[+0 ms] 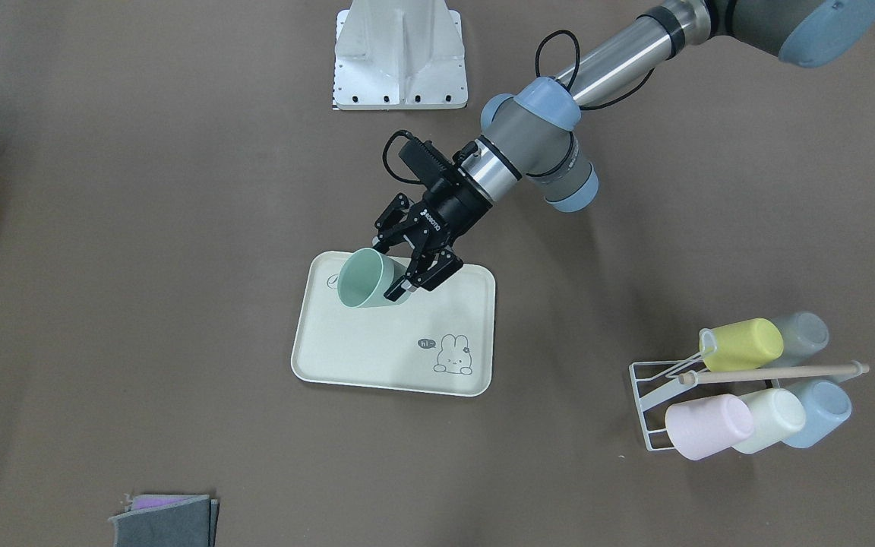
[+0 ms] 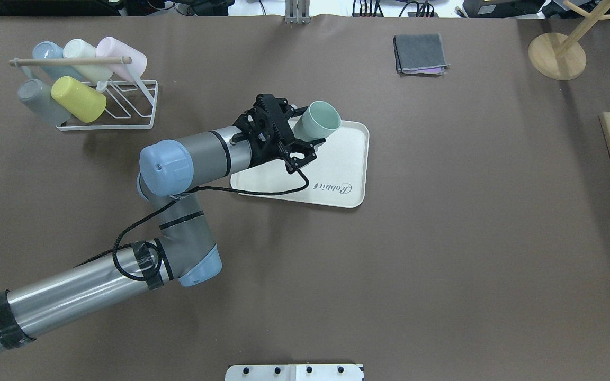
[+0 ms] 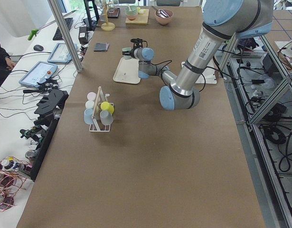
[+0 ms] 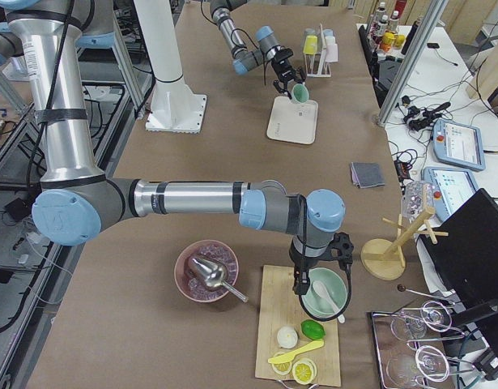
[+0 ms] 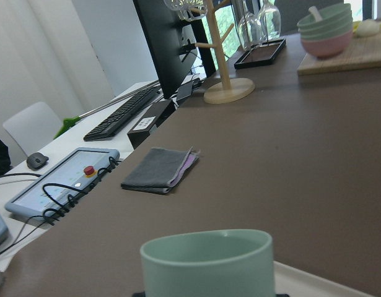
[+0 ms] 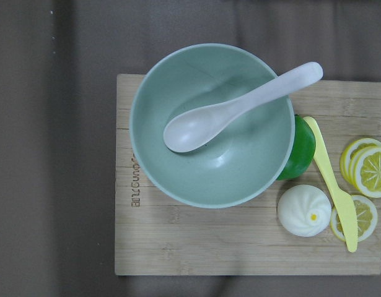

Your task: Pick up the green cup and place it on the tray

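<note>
Brown paper-covered table. Over the tray, the left gripper has its jaws clamped on the cup. The cup is tilted, mouth sideways, and seems clear of the tray, though its height is hard to judge. Let go like this, it would likely tip and roll, perhaps over the tray's rim. Well away from the tray, the right gripper hangs over a bowl; its jaws stand wide open.

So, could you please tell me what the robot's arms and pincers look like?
Both arms, left arm and right arm, have silver metal tubes, grey joints and pale-blue round caps. The left arm carries black tape bands and a looping black cable; its left pincer is black with white lettering.
</note>
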Motion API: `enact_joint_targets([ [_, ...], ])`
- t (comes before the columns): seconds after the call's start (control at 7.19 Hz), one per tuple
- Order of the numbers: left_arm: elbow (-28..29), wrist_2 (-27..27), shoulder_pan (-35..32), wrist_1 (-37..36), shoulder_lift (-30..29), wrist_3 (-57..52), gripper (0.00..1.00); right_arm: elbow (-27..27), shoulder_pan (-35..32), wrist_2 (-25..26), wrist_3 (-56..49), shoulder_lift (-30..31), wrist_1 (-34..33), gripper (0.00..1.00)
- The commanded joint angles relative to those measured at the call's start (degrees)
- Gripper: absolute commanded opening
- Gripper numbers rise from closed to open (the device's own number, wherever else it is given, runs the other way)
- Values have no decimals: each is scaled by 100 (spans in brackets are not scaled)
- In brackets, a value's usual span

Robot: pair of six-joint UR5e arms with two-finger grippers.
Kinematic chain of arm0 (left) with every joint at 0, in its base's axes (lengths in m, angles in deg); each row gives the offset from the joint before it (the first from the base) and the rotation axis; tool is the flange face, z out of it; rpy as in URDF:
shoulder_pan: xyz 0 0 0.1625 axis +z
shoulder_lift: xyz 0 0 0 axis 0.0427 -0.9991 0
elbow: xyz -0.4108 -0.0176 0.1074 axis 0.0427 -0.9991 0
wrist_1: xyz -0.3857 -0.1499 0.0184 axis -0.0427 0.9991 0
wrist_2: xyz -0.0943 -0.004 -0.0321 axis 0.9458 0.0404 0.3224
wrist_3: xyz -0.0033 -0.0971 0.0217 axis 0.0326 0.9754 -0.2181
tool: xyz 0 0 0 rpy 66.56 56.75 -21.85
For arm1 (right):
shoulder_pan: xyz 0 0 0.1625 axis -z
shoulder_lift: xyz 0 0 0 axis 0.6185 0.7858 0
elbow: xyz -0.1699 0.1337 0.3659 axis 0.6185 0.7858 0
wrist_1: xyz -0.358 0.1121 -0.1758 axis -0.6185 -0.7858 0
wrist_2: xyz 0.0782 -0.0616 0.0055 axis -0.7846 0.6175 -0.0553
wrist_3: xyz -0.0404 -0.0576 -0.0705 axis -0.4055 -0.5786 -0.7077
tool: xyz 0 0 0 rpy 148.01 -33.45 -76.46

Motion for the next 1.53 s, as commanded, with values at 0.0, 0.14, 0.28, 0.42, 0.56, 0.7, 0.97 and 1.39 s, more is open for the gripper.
enact_joint_targets([
  [0.0, 505, 413, 41, 246, -229, 682, 0, -22, -6, -3, 0, -17, 0, 100],
  [0.14, 612, 432, 41, 255, -239, 712, 0, -30, -110, -3, -17, -26, 0, 100],
  [0.28, 735, 397, 32, 264, -239, 756, 0, -39, -198, -3, -17, 35, 0, 100],
  [0.42, 771, 406, 15, 264, -256, 1313, 0, -196, -243, -56, -9, 175, 0, 100],
  [0.56, 876, 415, 6, 264, -257, 1397, 0, -311, -243, -56, -9, 368, 0, 100],
  [0.7, 981, 389, -3, 255, -257, 1406, 0, -346, -243, -161, -17, 552, 0, 100],
  [0.97, 1052, 301, -3, 194, -265, 1363, 0, -347, -243, -241, -44, 739, 0, 100],
  [1.39, 1061, -120, 58, 299, -257, 1206, 0, -338, -234, -206, -17, 643, 9, 100],
])
